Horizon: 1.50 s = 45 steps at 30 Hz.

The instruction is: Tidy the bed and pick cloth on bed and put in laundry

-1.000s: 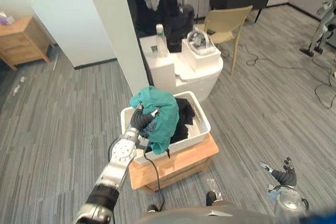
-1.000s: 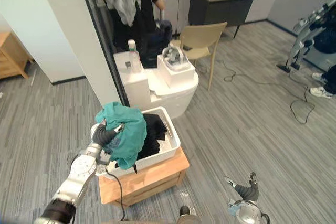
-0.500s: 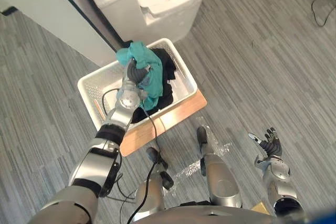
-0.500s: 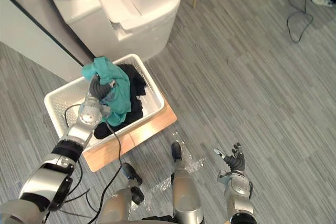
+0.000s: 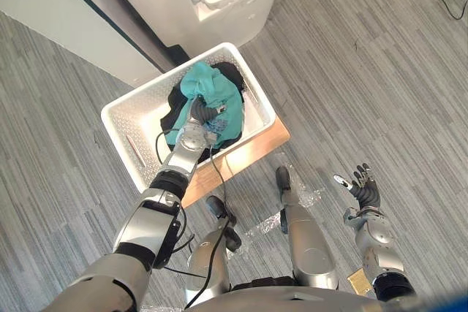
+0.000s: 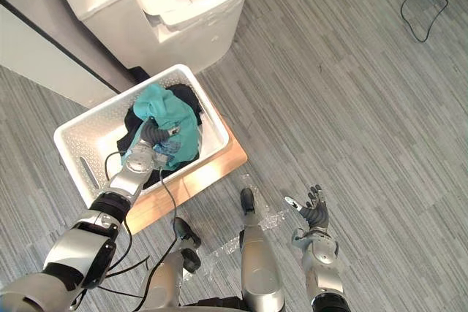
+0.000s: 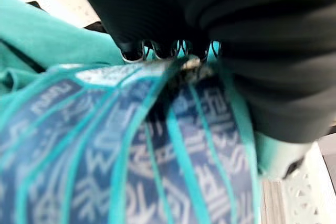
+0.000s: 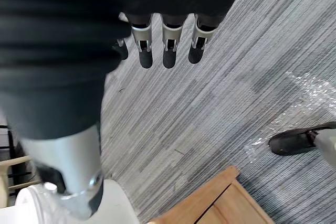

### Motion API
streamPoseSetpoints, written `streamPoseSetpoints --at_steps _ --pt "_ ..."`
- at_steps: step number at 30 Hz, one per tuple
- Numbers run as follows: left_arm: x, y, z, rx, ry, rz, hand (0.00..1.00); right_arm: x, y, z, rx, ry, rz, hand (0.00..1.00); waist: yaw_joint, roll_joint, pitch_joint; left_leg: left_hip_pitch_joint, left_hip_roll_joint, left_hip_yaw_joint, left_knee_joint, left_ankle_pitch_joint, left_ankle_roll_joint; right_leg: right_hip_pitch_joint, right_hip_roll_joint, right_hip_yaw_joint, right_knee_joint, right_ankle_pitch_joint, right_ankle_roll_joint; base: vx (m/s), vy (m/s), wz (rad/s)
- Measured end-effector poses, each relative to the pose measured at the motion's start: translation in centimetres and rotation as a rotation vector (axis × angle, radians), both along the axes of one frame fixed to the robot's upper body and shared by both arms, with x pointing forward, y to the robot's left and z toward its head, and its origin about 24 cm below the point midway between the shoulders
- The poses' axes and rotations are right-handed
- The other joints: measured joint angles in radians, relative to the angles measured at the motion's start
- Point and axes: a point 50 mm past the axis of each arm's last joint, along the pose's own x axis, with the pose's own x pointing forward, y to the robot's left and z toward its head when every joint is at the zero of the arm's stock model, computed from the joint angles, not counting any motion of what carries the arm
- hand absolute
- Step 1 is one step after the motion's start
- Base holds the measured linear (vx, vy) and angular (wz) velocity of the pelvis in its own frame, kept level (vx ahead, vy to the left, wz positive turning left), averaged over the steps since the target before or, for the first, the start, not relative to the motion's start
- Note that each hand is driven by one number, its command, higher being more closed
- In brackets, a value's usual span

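Gripping teal cloth in basket on stand, left hand clamped, right hand splayed

One white basket, one teal cloth, one black cloth, one wooden stand.

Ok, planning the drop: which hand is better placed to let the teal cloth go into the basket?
Left. The left hand grips the teal cloth right over the white basket. The right hand is open over the floor, well aside.
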Motion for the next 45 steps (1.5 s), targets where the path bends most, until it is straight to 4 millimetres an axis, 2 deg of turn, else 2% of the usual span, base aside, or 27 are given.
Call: streamPoseSetpoints --at_steps 4,7,11,13,14,15,16,21,23,25,28,30,33,35,38,41,45 --pt "-0.9 1.0 0.6 -0.083 -0.045 -0.058 0.00 -0.4 -0.1 -0.2 -0.022 0.014 0.008 0.00 0.000 0.008 0.001 0.034 0.000 -0.016 0.007 0.001 0.002 0.046 -0.005 -0.018 0.001 -0.012 0.002 0.04 0.002 0.17" --pt "-1.8 2.8 0.8 -0.187 -0.080 -0.030 0.00 -1.5 -0.2 -0.9 -0.039 0.061 0.012 0.00 0.000 0.028 -0.004 0.061 -0.001 -0.054 0.009 -0.001 0.000 0.088 -0.013 -0.055 0.021 -0.041 0.004 0.03 -0.001 0.38" --pt "-3.8 6.3 -0.2 -0.343 -0.104 0.051 0.00 -3.8 -1.2 -2.4 -0.058 0.156 -0.015 0.00 0.026 0.080 -0.038 0.111 -0.005 -0.088 -0.006 -0.004 -0.004 0.149 -0.020 -0.092 0.034 -0.073 0.008 0.04 0.003 0.29" --pt "-5.2 7.7 -1.1 -0.389 -0.103 0.084 0.00 -4.7 -1.3 -3.2 -0.064 0.211 -0.014 0.00 0.026 0.099 -0.069 0.125 -0.007 -0.112 -0.010 -0.004 -0.005 0.177 -0.026 -0.119 0.036 -0.087 0.008 0.08 0.001 0.32" --pt "-5.3 7.8 -1.1 -0.393 -0.103 0.086 0.00 -4.8 -1.3 -3.3 -0.063 0.214 -0.015 0.00 0.026 0.099 -0.071 0.127 -0.007 -0.114 -0.010 -0.004 -0.005 0.180 -0.026 -0.122 0.036 -0.088 0.008 0.10 -0.007 0.42" --pt "-7.1 9.1 -2.4 -0.439 -0.092 0.127 0.00 -5.9 -1.3 -4.1 -0.071 0.274 -0.001 0.00 0.036 0.107 -0.115 0.154 -0.009 -0.133 -0.020 -0.004 -0.005 0.214 -0.028 -0.139 0.038 -0.105 0.011 0.08 -0.009 0.32" --pt "-7.9 9.7 -3.0 -0.450 -0.080 0.149 0.00 -6.4 -1.2 -4.5 -0.077 0.304 0.006 0.00 0.043 0.107 -0.141 0.163 -0.009 -0.141 -0.023 -0.004 -0.006 0.226 -0.029 -0.151 0.039 -0.112 0.012 0.09 -0.014 0.39" --pt "-12.7 11.8 -6.2 -0.504 -0.016 0.254 0.00 -8.9 -1.4 -6.3 -0.067 0.426 0.009 0.00 0.068 0.101 -0.232 0.203 -0.009 -0.200 -0.028 -0.008 -0.012 0.305 -0.035 -0.213 0.034 -0.139 0.015 0.04 -0.020 0.36" --pt "-15.1 11.6 -8.4 -0.554 0.047 0.308 0.00 -9.8 -1.4 -6.9 -0.048 0.464 0.012 0.00 0.082 0.100 -0.250 0.210 -0.012 -0.221 -0.029 -0.008 -0.013 0.328 -0.037 -0.233 0.029 -0.142 0.016 -0.01 -0.016 0.33" --pt "-18.2 10.7 -11.3 -0.653 0.131 0.386 0.00 -10.5 -1.2 -7.4 -0.020 0.487 0.033 0.00 0.094 0.099 -0.268 0.214 -0.016 -0.246 -0.031 -0.006 -0.012 0.354 -0.041 -0.257 0.014 -0.142 0.018 0.00 -0.008 0.37" --pt "-24.5 8.4 -16.2 -0.767 0.325 0.516 0.00 -11.7 0.2 -8.2 0.031 0.511 0.084 0.00 0.110 0.082 -0.295 0.228 -0.021 -0.281 -0.040 -0.004 -0.011 0.396 -0.043 -0.295 -0.002 -0.148 0.025 0.00 -0.010 0.37" --pt "-29.9 7.1 -19.2 -0.816 0.506 0.643 0.00 -12.1 1.3 -8.7 0.054 0.523 0.118 0.00 0.141 0.072 -0.312 0.234 -0.023 -0.295 -0.041 -0.004 -0.011 0.408 -0.044 -0.308 -0.003 -0.157 0.025 -0.01 -0.013 0.22" --pt "-36.1 5.0 -21.8 -0.889 0.706 0.769 0.00 -12.2 1.6 -8.9 0.054 0.527 0.139 0.00 0.154 0.076 -0.321 0.243 -0.034 -0.328 -0.046 -0.008 -0.013 0.436 -0.053 -0.339 -0.001 -0.171 0.034 -0.01 -0.007 0.34" --pt "-38.8 3.5 -22.7 -0.930 0.807 0.797 0.00 -12.4 1.5 -9.1 0.051 0.532 0.141 0.00 0.159 0.083 -0.328 0.258 -0.045 -0.344 -0.058 -0.009 -0.007 0.458 -0.063 -0.358 0.000 -0.184 0.040 0.01 0.019 0.31" --pt "-41.4 1.5 -23.3 -0.923 0.950 0.762 0.00 -12.3 1.1 -9.3 0.044 0.549 0.159 0.00 0.160 0.095 -0.336 0.261 -0.057 -0.345 -0.026 -0.035 0.004 0.475 -0.071 -0.358 0.004 -0.196 0.049 0.00 0.008 0.05" --pt "-41.7 1.3 -23.5 -0.878 1.016 0.718 0.00 -12.4 1.0 -9.5 0.023 0.575 0.184 0.00 0.160 0.091 -0.338 0.272 -0.057 -0.347 0.003 -0.047 0.009 0.496 -0.080 -0.360 0.019 -0.203 0.053 0.04 0.017 0.04" --pt "-40.8 2.5 -23.7 -0.754 1.085 0.655 0.00 -12.7 0.7 -9.9 0.024 0.629 0.184 0.00 0.146 0.081 -0.341 0.284 -0.058 -0.356 -0.030 -0.024 0.003 0.498 -0.082 -0.379 0.027 -0.204 0.054 0.05 -0.010 0.08"
